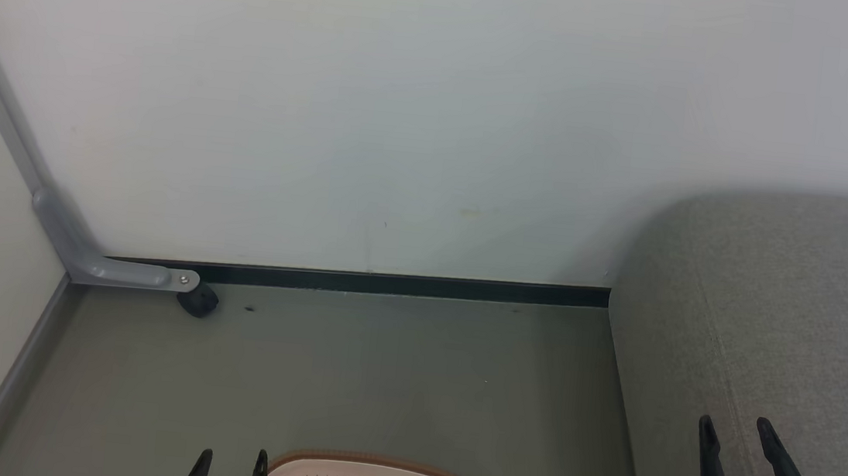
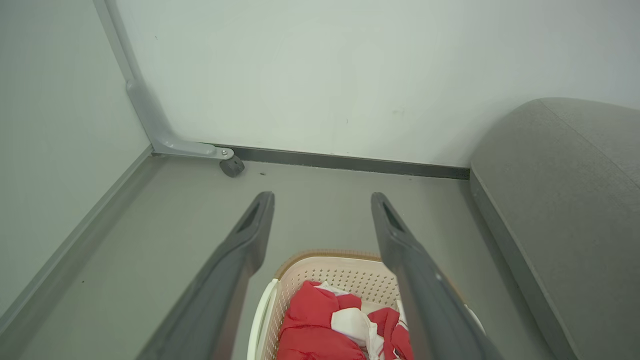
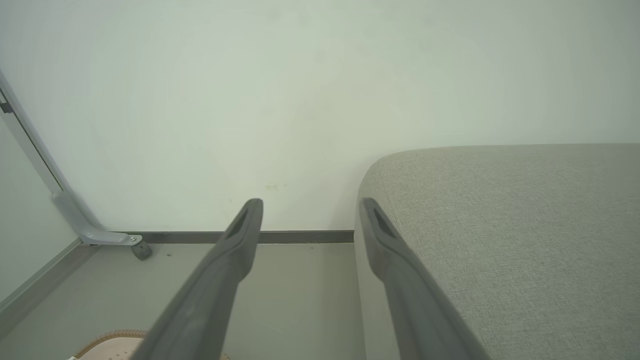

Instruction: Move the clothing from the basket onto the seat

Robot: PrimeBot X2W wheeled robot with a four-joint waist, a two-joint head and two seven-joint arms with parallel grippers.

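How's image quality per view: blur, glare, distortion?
Head view: flat even light, no glare; grey upholstered sofa seat goes soft at its top edge. Left wrist view: wide-angle stretches the left gripper fingers; red fabric clothing sharp. Right wrist view: seat weave crisp, right gripper blurs near lens.

Head view forward-down, wrist views lower, all toward one wall [image 1: 405, 112], basket [image 1: 387, 462] below

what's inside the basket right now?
Crumpled red clothing with white patches lies inside the basket. The number of garments and the basket floor beneath them cannot be seen, and the open left gripper covers the basket's right side.
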